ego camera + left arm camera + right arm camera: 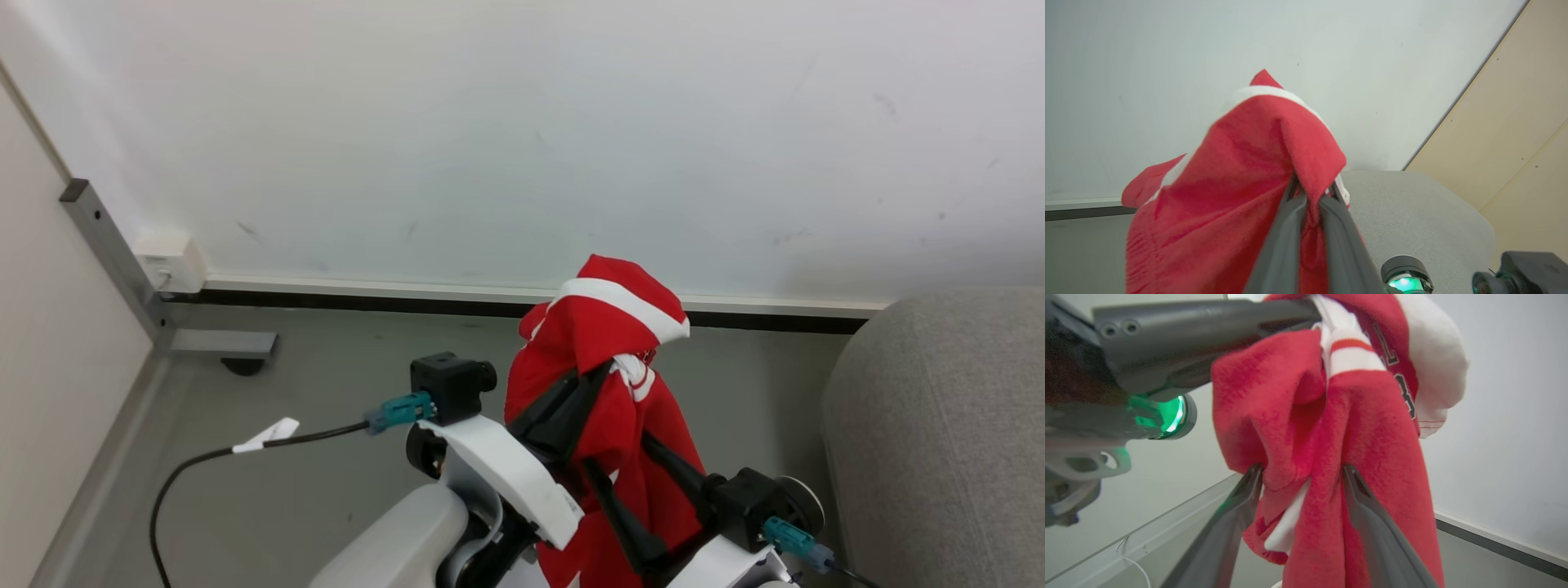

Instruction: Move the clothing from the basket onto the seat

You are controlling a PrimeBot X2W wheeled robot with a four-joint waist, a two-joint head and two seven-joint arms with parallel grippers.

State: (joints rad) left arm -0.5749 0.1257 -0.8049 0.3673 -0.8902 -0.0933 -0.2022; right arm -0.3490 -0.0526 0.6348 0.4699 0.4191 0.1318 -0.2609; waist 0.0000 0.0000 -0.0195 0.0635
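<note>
The red clothing [600, 327] with white stripes hangs in the air above the floor, bunched and draped over my left gripper [608, 369]. That gripper is shut on a fold near the garment's top [1274, 155], its two fingers pressed together [1312, 191]. My right gripper [1303, 470] is open, and its fingers [1359, 498] straddle the hanging cloth lower down [1372, 428]. In the head view, the right gripper [616, 451] reaches in from the lower right. The light grey seat [939, 425] is to the right, with its rounded edge [1412, 212] beyond the garment. The basket is out of view.
A pale wall with a dark baseboard [367, 302] runs behind. A grey metal post [114, 253] and a white wall box [171, 261] stand at the left. A black cable [212, 453] trails over the grey floor [310, 490].
</note>
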